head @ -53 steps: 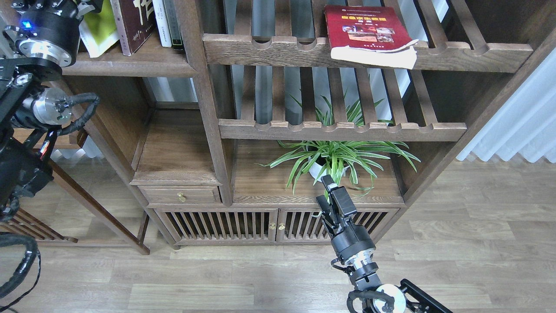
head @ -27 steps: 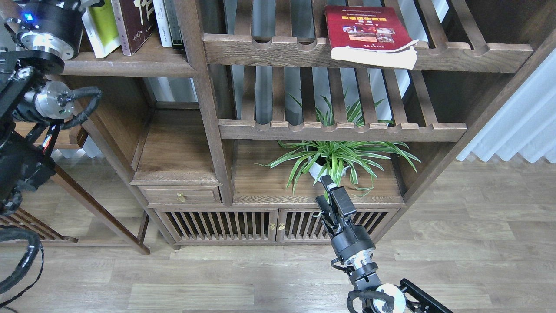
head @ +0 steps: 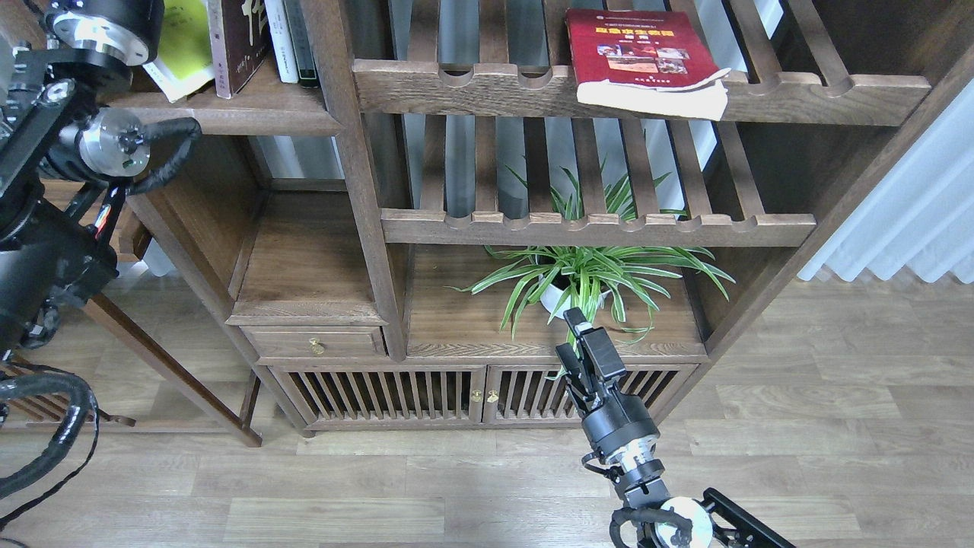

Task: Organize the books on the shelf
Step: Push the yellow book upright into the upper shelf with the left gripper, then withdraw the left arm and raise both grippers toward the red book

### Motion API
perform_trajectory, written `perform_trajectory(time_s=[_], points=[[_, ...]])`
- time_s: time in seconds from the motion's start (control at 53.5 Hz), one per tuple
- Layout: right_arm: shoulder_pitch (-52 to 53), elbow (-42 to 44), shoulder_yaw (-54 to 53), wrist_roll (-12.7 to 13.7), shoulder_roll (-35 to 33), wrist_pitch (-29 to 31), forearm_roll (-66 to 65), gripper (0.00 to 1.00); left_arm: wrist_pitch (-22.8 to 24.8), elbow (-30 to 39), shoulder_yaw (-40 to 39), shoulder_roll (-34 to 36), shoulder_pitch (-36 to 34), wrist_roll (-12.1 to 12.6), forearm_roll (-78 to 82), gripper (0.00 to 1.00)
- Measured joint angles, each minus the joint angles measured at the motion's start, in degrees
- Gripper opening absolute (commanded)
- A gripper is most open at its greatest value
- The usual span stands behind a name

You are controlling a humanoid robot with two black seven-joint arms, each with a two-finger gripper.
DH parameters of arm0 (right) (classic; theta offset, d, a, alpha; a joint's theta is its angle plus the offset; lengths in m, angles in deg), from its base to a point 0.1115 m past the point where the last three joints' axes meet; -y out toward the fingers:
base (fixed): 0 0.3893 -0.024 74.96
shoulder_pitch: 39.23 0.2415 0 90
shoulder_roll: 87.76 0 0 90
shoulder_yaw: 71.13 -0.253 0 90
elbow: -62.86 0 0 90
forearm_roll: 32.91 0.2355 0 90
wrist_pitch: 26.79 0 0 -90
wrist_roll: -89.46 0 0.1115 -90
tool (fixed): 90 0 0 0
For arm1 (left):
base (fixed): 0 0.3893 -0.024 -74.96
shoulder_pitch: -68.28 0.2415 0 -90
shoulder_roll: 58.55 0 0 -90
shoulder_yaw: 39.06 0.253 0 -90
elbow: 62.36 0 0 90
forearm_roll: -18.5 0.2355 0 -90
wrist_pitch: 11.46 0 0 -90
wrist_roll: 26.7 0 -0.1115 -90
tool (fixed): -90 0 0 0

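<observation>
The yellow-green book (head: 185, 42) and the dark maroon book (head: 240, 38) stand on the solid dark-brown shelf (head: 228, 114) at the top left. The yellow-green one leans and is partly hidden by my left arm. The red book (head: 643, 57) lies flat on the upper slatted rack, its white page edge overhanging the front rail. My left arm rises along the left edge to the shelf; its gripper is past the top of the view. My right gripper (head: 574, 335) points up in front of the low cabinet, empty, far below the red book; its fingers cannot be told apart.
Two thin books (head: 293, 42), white and dark-spined, stand right of the maroon one. A spider plant (head: 586, 274) in a white pot sits on the cabinet top, just behind my right gripper. A second slatted rack (head: 593, 228) runs above the plant. White curtains (head: 905, 228) hang at the right.
My left arm's upper joints have moved up and to the right, nearer the shelf. The yellow-green book has shifted its lean beside them. My right arm has stayed put.
</observation>
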State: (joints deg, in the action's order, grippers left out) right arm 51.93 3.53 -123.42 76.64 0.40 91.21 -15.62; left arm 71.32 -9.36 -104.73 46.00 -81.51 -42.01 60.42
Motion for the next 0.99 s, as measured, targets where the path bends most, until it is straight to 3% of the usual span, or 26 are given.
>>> perform_trajectory(time_s=[0.224, 0.318, 0.449, 0.468, 0.711, 0.898, 0.991], points=[[0.0, 0.0, 0.0, 0.0, 0.0, 0.0, 0.0, 0.98, 0.0, 2.5, -1.1, 0.4, -0.5, 0.0, 0.0, 0.50], [0.0, 0.0, -0.1, -0.1, 0.0, 0.0, 0.1, 0.98, -0.1, 3.6, -1.7, 0.5, -1.0, 0.1, 0.0, 0.60], [0.0, -0.6, -0.5, -0.1, 0.0, 0.0, 0.1, 0.98, 0.0, 6.5, -2.8, 0.6, -0.9, 0.2, -0.1, 0.65], [0.1, -1.0, -0.5, -0.1, -0.4, 0.0, 0.1, 0.98, 0.2, 9.5, -4.2, 0.9, -0.2, 0.4, -0.4, 0.65], [0.2, -3.7, -1.3, -0.1, -1.1, 0.0, 0.1, 0.98, 0.5, 19.3, -7.8, 0.8, 3.6, 0.6, -3.2, 0.77], [-0.2, -6.3, -1.8, -0.2, -4.9, 0.0, -0.2, 0.98, 0.8, 25.3, -8.5, 0.5, 7.1, 0.1, -4.1, 0.94], [-0.3, -6.9, -2.1, -0.1, -7.2, 0.0, -0.2, 0.98, 0.9, 26.0, -9.4, 0.0, 7.4, -0.4, -4.2, 0.96]])
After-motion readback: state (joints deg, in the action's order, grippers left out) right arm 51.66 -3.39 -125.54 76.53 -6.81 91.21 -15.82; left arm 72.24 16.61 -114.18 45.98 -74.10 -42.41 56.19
